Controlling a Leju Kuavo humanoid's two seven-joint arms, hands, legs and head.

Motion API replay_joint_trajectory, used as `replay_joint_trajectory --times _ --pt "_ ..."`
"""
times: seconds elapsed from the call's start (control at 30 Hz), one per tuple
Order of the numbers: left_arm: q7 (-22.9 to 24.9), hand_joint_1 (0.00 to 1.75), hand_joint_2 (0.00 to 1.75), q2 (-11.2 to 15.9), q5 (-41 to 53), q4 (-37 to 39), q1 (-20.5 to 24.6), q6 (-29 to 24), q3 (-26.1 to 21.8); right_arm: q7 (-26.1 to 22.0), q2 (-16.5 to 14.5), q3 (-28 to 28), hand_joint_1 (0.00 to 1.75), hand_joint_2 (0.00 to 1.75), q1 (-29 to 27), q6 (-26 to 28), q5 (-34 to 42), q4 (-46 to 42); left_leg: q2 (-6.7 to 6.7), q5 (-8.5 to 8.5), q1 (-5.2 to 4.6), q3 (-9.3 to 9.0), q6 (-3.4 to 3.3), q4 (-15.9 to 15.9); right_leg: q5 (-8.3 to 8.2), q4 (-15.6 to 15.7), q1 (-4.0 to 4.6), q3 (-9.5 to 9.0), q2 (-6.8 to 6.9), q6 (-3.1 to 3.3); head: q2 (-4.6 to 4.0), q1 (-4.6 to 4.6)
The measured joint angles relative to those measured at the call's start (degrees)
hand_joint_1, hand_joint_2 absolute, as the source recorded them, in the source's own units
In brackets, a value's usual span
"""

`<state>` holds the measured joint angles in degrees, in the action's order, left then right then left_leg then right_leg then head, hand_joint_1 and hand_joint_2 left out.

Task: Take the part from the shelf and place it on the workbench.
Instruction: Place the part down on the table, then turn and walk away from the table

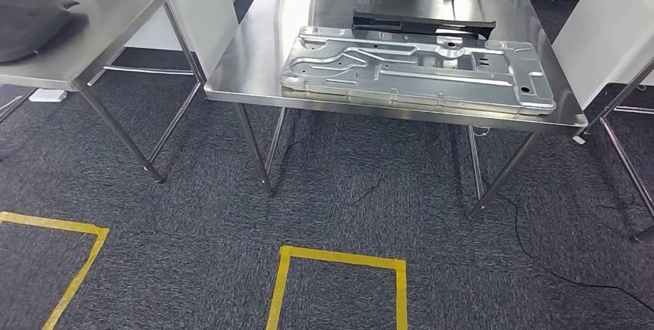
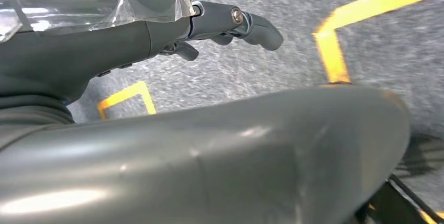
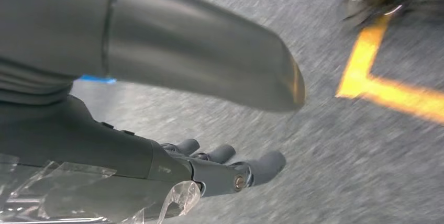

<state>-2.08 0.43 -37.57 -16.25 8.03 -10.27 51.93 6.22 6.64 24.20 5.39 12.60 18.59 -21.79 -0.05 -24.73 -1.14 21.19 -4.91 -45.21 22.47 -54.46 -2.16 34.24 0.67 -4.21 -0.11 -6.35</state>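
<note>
Lay flat on the steel surface [image 1: 254, 45], a large stamped silver metal part [image 1: 416, 75], reaching near the front edge. Just behind it, touching or almost touching, lay a long black part [image 1: 423, 25]. Stood on dark grey carpet [image 1: 347, 199] with yellow tape squares [image 1: 338, 280]. To the left stood a second steel table [image 1: 100, 14] with a black moulded part on it. Left robot hand [image 2: 225, 25] hung over the carpet, fingers apart and only lightly bent, holding nothing. Right robot hand [image 3: 220, 166] hung the same way, fingers spread and loose, holding nothing.
</note>
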Motion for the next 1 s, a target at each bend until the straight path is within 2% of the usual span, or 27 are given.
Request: replay_joint_trajectory --times 0.07,0.1,0.13,0.17,0.2,0.27,0.3,0.33,0.4,0.43,0.47,0.5,0.57,0.6,0.63,0.67,0.7,0.77,0.8,0.83,0.87,0.9,0.93,0.97,1.0 --pt "0.0 0.00 0.00 0.1 -0.3 0.0 0.0 0.0 0.1 -1.6 -0.3 -0.1 0.00 0.00 0.1 0.0 -0.1 1.1 0.12 0.87 -0.31 1.30 -0.44 -0.3 5.89 -9.1 0.12 3.18 -0.21 -0.04 0.01 0.04" --pt "0.0 0.00 0.00 0.2 -0.5 0.0 0.1 0.0 0.2 -1.7 -0.3 -0.2 0.00 0.00 0.1 0.0 -0.1 1.6 0.13 1.24 -0.45 2.00 -0.49 -0.6 7.82 -13.0 0.19 4.14 -0.24 -0.10 0.01 0.04" --pt "0.0 0.00 0.00 0.2 -0.6 0.0 0.1 0.0 0.2 -1.5 -0.3 -0.2 0.00 0.00 0.2 0.0 -0.1 2.0 0.12 1.52 -0.55 2.70 -0.51 -1.0 8.62 -14.8 0.28 4.01 -0.26 -0.12 0.00 0.04" --pt "0.0 0.00 0.00 0.2 -0.7 0.0 0.0 0.0 0.3 -1.2 -0.3 -0.1 0.00 0.00 0.2 0.0 -0.1 2.4 0.09 1.71 -0.60 3.33 -0.46 -1.4 8.22 -13.7 0.34 2.47 -0.26 -0.07 0.01 0.04" --pt "0.0 0.00 0.00 0.2 -0.8 0.0 0.0 0.0 0.3 -0.9 -0.4 -0.1 0.00 0.00 0.2 0.0 -0.1 2.8 0.07 1.84 -0.61 3.90 -0.37 -1.9 7.07 -10.3 0.39 -0.27 -0.27 0.06 0.00 0.03" --pt "-0.1 0.00 0.00 0.2 -1.2 0.0 0.0 0.0 0.4 0.0 -0.4 -0.1 0.00 0.00 0.3 0.1 0.1 3.4 0.06 2.00 -0.79 4.68 -0.05 -2.9 4.83 -1.0 0.50 -6.66 -0.30 0.41 0.00 0.03" --pt "-0.1 0.00 0.00 0.2 -1.5 0.0 0.1 -0.1 0.4 0.7 -0.5 -0.1 0.00 0.00 0.3 0.2 0.3 3.7 0.08 2.20 -0.93 5.05 0.13 -3.2 4.21 2.3 0.51 -8.72 -0.35 0.68 0.01 0.04" --pt "-0.2 0.00 0.00 0.2 -1.8 0.0 0.1 -0.2 0.5 1.6 -0.6 -0.1 0.00 0.00 0.3 0.3 0.4 4.0 0.09 2.45 -1.07 5.34 0.34 -3.4 3.93 4.2 0.55 -9.73 -0.42 0.96 0.01 0.05" --pt "-0.3 0.00 0.00 0.4 -2.3 0.0 0.2 -0.5 0.6 3.8 -1.1 -0.1 0.00 0.00 0.3 0.4 0.6 4.6 0.04 2.96 -1.15 5.78 0.71 -3.5 3.45 5.1 0.46 -9.87 -0.39 1.66 0.01 0.08" --pt "-0.3 0.00 0.00 0.4 -2.6 0.0 0.1 -0.6 0.7 4.9 -1.3 -0.1 0.00 0.00 0.3 0.4 0.6 4.9 0.01 2.72 -1.11 6.00 0.98 -3.8 3.19 5.2 0.38 -9.81 -0.24 1.96 0.01 0.08" --pt "-0.3 0.00 0.00 0.5 -2.7 0.0 0.1 -0.7 0.8 5.8 -1.5 -0.1 0.00 0.00 0.3 0.4 0.6 5.1 -0.04 1.76 -0.99 6.63 1.39 -5.2 2.93 5.3 0.23 -9.69 0.01 2.31 0.01 0.09" --pt "-0.3 0.00 0.00 0.6 -2.8 0.0 0.1 -0.8 1.0 6.5 -1.7 0.0 0.00 0.00 0.3 0.4 0.6 5.3 -0.06 0.02 -0.75 7.93 1.89 -8.0 2.64 5.4 0.06 -9.44 0.33 2.59 0.01 0.08" --pt "-0.3 0.00 0.00 0.6 -2.9 0.0 -0.1 -0.8 1.4 7.1 -1.9 0.0 0.00 0.00 0.3 0.4 0.6 5.6 -0.05 -4.73 0.07 11.99 3.06 -17.1 2.12 5.4 0.01 -8.63 0.96 2.83 0.01 0.08" --pt "-0.3 0.00 0.00 0.6 -2.9 0.0 -0.2 -0.9 1.5 7.2 -2.0 0.0 0.00 0.00 0.3 0.4 0.7 5.8 -0.04 -6.43 0.51 13.73 3.48 -21.2 1.85 5.4 -0.01 -8.22 1.31 2.78 0.01 0.08" --pt "-0.3 0.00 0.00 0.6 -2.9 0.0 -0.3 -0.9 1.6 7.2 -2.1 0.0 0.00 0.00 0.3 0.4 0.7 5.9 -0.03 -7.09 0.87 14.46 3.77 -23.3 1.59 5.4 -0.04 -7.86 1.67 2.67 0.01 0.08" --pt "-0.2 0.00 0.00 0.7 -2.9 0.0 -0.4 -0.9 1.7 7.0 -2.2 0.0 0.00 0.00 0.2 0.5 0.7 6.0 0.01 -6.60 1.16 13.85 3.94 -22.8 1.35 5.4 -0.09 -7.59 2.05 2.52 0.01 0.07" --pt "-0.2 0.00 0.00 0.7 -2.9 0.0 -0.4 -0.9 1.8 6.7 -2.3 0.0 0.00 0.00 0.2 0.5 0.7 6.1 0.19 -5.15 1.35 11.85 4.01 -19.6 1.12 5.4 -0.15 -7.38 2.47 2.33 0.00 0.07" --pt "-0.2 0.00 0.00 0.7 -2.9 0.0 -0.1 -0.8 1.9 6.0 -2.4 0.1 0.00 0.00 0.3 0.6 0.6 6.2 2.02 -1.87 1.35 5.87 3.84 -9.6 0.70 5.3 -0.15 -7.20 3.33 1.82 0.00 0.06" --pt "-0.2 0.00 0.00 0.7 -3.0 0.0 0.3 -0.8 1.9 5.6 -2.5 0.1 0.00 0.00 0.3 0.7 0.6 6.3 3.02 -0.88 1.20 3.50 3.63 -5.4 0.52 5.3 -0.09 -7.09 3.84 1.49 0.01 0.05" --pt "-0.1 0.00 0.00 0.7 -3.0 0.0 0.6 -0.8 1.9 5.3 -2.5 0.2 0.00 0.00 0.4 0.8 0.6 6.3 3.73 -0.50 0.99 2.28 3.38 -2.9 0.33 5.3 -0.05 -7.00 4.38 1.09 0.01 0.04" --pt "-0.1 0.00 0.00 0.7 -3.0 0.0 0.8 -0.8 2.0 5.0 -2.5 0.3 0.00 0.00 0.4 0.9 0.6 6.3 3.78 -0.44 0.77 2.01 3.12 -1.9 0.14 5.4 -0.01 -6.91 4.97 0.69 0.02 0.04" --pt "-0.1 0.00 0.00 0.7 -3.1 0.0 0.9 -0.8 2.0 4.8 -2.5 0.3 0.00 0.00 0.6 0.9 0.6 6.3 3.20 -0.23 0.62 2.22 2.75 -1.7 -0.08 5.5 -0.09 -6.91 5.59 0.27 0.02 0.03" --pt "-0.1 0.00 0.00 0.8 -3.1 0.0 0.6 -0.8 2.0 4.7 -2.5 0.4 0.00 0.00 0.7 1.0 0.6 6.4 2.64 0.21 0.62 2.37 2.35 -1.6 -0.06 5.4 -0.28 -6.93 5.63 -0.12 0.02 0.03" --pt "0.0 0.00 0.00 0.8 -3.1 0.0 0.4 -0.8 2.0 4.6 -2.5 0.4 0.00 0.00 0.8 1.0 0.6 6.4 2.09 0.69 0.65 2.47 1.88 -1.5 0.73 4.4 -0.39 -6.58 4.81 -0.38 0.01 0.03" --pt "0.0 0.00 0.00 0.8 -3.1 0.0 0.3 -0.8 2.1 4.6 -2.5 0.5 0.00 0.00 0.7 1.0 0.6 6.4 1.58 1.22 0.71 2.61 1.39 -1.4 2.33 2.2 -0.47 -5.62 3.51 -0.53 0.01 0.04"
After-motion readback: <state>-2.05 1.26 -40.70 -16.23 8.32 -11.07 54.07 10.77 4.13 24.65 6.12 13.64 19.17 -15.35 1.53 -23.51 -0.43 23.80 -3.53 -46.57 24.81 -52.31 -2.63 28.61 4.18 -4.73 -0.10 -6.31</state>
